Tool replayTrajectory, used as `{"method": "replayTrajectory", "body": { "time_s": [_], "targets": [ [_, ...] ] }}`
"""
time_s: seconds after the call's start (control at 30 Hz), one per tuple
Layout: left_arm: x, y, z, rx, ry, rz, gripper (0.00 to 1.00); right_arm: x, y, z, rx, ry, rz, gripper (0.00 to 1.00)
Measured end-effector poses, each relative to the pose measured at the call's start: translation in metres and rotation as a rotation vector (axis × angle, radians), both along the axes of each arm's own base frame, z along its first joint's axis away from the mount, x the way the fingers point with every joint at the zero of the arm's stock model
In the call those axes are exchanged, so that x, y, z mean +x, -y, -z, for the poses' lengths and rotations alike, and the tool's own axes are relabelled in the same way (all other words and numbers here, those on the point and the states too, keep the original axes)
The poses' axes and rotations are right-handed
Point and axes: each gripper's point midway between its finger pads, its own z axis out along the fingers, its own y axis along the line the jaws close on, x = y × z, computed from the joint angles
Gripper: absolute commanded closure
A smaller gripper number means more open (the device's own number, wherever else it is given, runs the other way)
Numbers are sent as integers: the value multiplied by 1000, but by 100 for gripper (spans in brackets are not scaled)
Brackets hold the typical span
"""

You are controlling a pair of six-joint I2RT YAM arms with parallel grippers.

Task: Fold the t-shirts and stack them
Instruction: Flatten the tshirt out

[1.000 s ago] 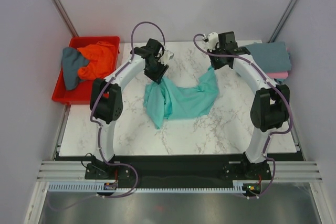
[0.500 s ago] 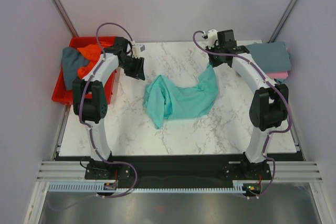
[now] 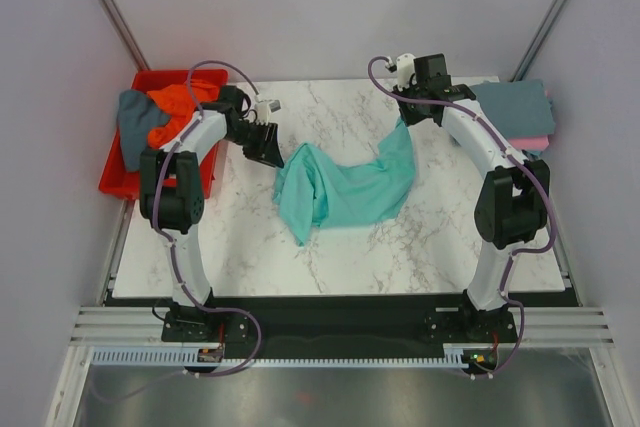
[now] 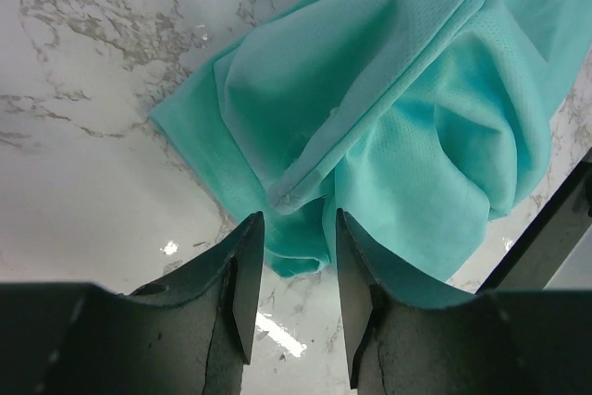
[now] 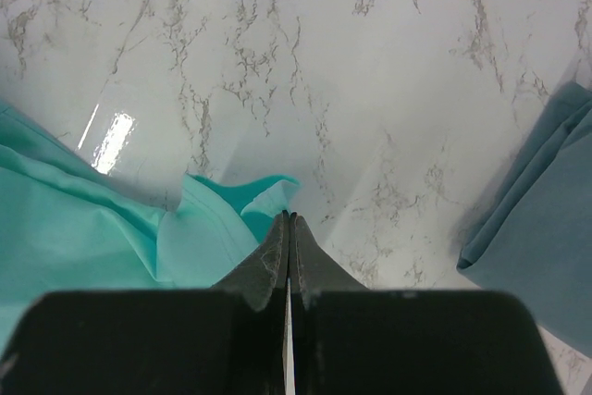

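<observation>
1 teal t-shirt (image 3: 345, 187): crumpled, centre of table (image 3: 400, 247), 1 corner raised. Orange t-shirt (image 3: 185, 107), grey t-shirt (image 3: 135, 127): bunched, beyond table's left. Slate t-shirt (image 3: 515, 107) on pink t-shirt (image 3: 530, 143): folded, table's right.

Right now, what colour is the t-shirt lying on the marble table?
The t-shirt is teal green, clearest in the left wrist view.

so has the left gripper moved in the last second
Yes. The left gripper has swung left, off the teal t-shirt and toward the red bin, and now sits open beside the shirt's left end.
</observation>
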Motion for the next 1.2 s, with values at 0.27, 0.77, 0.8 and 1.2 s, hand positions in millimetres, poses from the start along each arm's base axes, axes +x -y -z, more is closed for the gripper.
{"method": "replayTrajectory", "body": {
  "time_s": [0.27, 0.77, 0.8, 1.2],
  "targets": [
    [-5, 1, 3, -19, -2, 27, 56, 0, 2, -1, -11, 0, 3, 100],
    [-2, 1, 31, -28, -58, 33, 59, -1, 3, 0, -20, -1, 6, 100],
    [0, 2, 30, -31, -56, 33, 59, -1, 3, 0, -20, -1, 6, 100],
    [6, 5, 23, -64, -39, 38, 61, 0, 4, 0, -24, 0, 11, 100]
  ]
}}
